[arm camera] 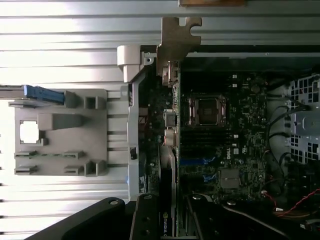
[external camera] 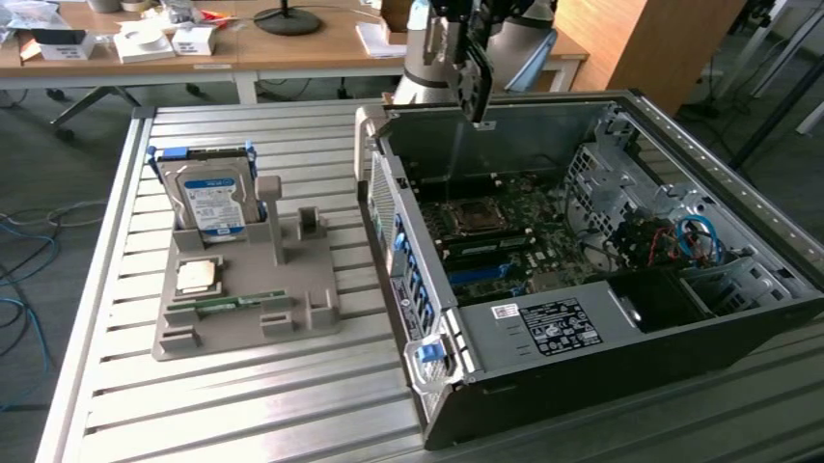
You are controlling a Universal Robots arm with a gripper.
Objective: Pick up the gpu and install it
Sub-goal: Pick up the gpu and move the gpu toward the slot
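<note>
The arm hangs over the open case, and its gripper is clenched on the gpu; the dark card dangles on edge from the fingers, clear of the board, with its lower tip level with the case's far rim in the exterior view. From the wrist view the gpu runs edge-on between the two black fingers, both pressed against its sides; its silver bracket sticks out at the far end, over the rim of the case. Under the card lies the motherboard, with the CPU socket just beside the card's line; I can't tell which slot it hangs over. The case lies on its side on a slatted metal table; to the exterior view's left of it, well apart from the gpu, sits a grey holder; a blue-labelled hard drive stands upright at its far end, while a CPU lies flat and a green RAM stick stands on its long edge nearer the front. Behind the table stands a wooden desk with small boxes on it.
</note>
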